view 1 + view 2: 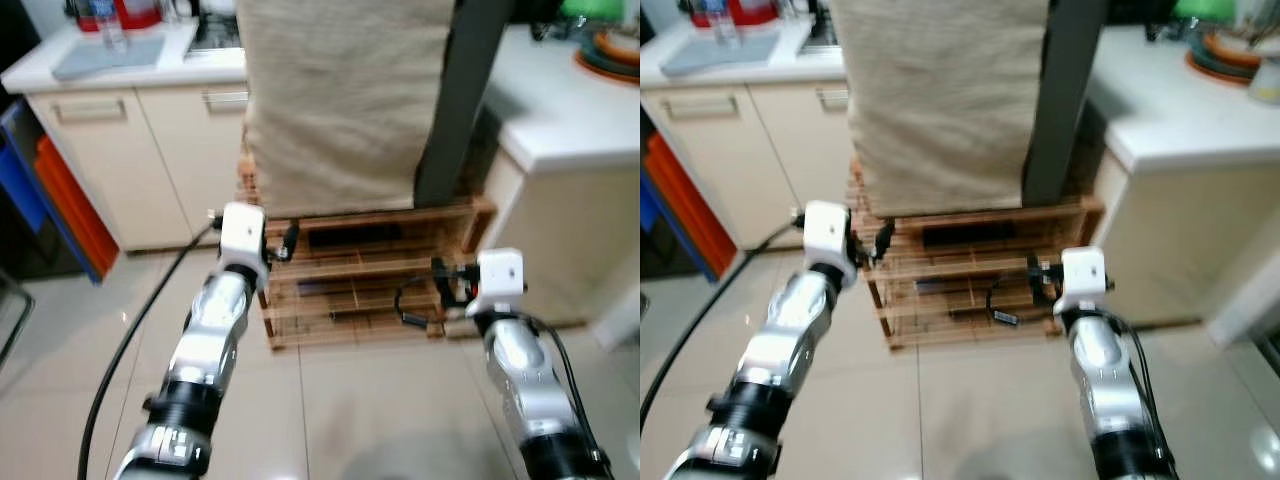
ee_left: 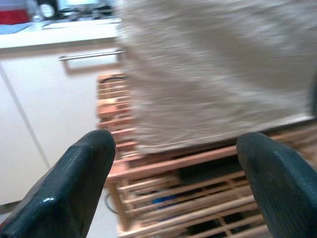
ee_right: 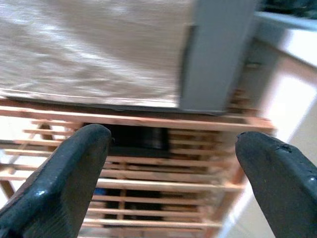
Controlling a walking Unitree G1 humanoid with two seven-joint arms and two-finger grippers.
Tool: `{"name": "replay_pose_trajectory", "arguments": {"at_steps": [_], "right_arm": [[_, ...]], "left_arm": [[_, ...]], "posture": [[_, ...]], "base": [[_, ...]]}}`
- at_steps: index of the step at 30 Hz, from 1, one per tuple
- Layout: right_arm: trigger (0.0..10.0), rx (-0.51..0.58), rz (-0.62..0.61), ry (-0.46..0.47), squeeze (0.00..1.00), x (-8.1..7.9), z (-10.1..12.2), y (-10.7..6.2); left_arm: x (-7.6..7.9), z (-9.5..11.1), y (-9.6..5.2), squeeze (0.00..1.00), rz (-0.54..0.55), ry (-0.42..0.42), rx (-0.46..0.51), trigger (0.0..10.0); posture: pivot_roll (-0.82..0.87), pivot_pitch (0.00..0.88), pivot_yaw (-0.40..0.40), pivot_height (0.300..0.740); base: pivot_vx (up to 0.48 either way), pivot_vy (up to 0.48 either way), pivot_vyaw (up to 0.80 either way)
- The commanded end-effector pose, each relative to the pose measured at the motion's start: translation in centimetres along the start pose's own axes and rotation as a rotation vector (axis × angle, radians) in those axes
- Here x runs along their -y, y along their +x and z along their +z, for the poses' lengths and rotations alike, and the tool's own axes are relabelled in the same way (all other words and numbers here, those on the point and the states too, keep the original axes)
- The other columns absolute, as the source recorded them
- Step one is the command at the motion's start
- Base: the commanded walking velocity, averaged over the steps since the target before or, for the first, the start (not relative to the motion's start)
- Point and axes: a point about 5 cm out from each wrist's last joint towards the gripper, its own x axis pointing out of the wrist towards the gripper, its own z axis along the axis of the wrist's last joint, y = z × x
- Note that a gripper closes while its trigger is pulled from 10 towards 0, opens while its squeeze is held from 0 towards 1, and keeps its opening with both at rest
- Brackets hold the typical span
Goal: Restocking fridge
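Note:
Both arms reach forward over the floor toward a low wooden slatted rack (image 1: 370, 290). On the rack stands a tall block draped in beige cloth (image 1: 340, 100), with a dark grey upright panel (image 1: 465, 100) along its right side. My left gripper (image 1: 283, 242) is open just before the rack's left end, nothing between its fingers (image 2: 84, 168). Open too, my right gripper (image 1: 443, 283) hovers near the rack's right end, its fingers (image 3: 74, 168) bare. Dark flat items lie on the rack's shelves, and a black cable hangs from my right gripper.
White base cabinets (image 1: 130, 160) under a countertop (image 1: 60, 65) run along the back left. A second white counter (image 1: 580, 110) with stacked dishes (image 1: 610, 50) stands at the right. Orange and blue panels (image 1: 55, 200) lean at far left. Glossy tile floor (image 1: 360, 410) lies in front.

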Motion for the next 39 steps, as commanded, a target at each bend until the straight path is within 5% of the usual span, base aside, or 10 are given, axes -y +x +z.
{"name": "replay_pose_trajectory", "arguments": {"at_steps": [1, 39], "right_arm": [[10.0, 0.017, 0.012, 0.006, 0.00, -0.4, 0.4, 0.2], [10.0, 0.016, -0.087, 0.026, 0.03, 1.1, -0.6, -0.8]], "left_arm": [[-0.5, -0.5, 0.0, 0.00, 0.020, 0.005, -0.026, 10.0], [-2.6, -0.5, 0.7, 0.00, 0.079, 0.004, -0.026, 10.0]], "posture": [[-0.24, 0.000, 0.051, 0.740], [-0.24, 0.000, 0.071, 0.740]], "base": [[0.000, 0.469, 0.00], [0.000, 0.454, -0.66]]}}
